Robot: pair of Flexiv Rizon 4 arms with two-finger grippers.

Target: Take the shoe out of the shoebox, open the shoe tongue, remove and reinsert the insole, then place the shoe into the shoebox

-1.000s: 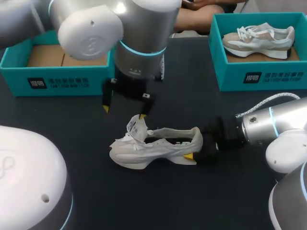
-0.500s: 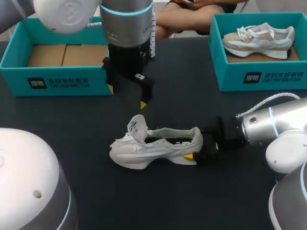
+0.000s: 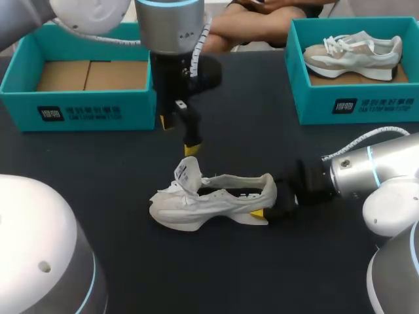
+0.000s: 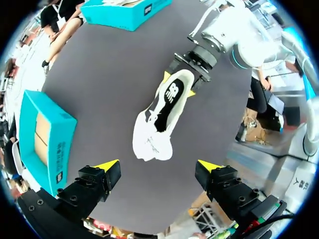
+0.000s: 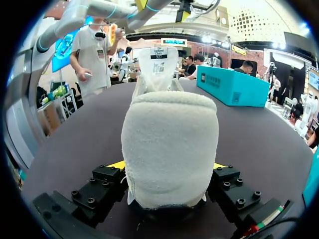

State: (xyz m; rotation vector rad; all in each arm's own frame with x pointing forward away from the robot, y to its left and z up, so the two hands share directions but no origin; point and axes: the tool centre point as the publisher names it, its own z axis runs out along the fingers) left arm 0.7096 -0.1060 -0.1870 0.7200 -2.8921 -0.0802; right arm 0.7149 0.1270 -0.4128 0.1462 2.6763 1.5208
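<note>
A cream fabric sneaker (image 3: pixel 209 199) lies on its sole in the centre of the frame on the black table (image 3: pixel 262 275), outside both boxes, toe toward the left and its tongue (image 3: pixel 186 175) standing up. The right gripper (image 3: pixel 265 210) comes in from the right edge and is clenched on the sneaker's heel; the right wrist view shows a finger pressed against either side of the padded heel. The left gripper (image 3: pixel 178 135) hangs above centre, over the tongue without touching it, its fingers spread and holding nothing. A teal cardboard shoebox (image 3: pixel 78 108) with a bare brown floor sits at the upper left. At the upper right a second teal shoebox (image 3: pixel 353 104) holds a grey-and-white sneaker (image 3: pixel 353 52)
</note>
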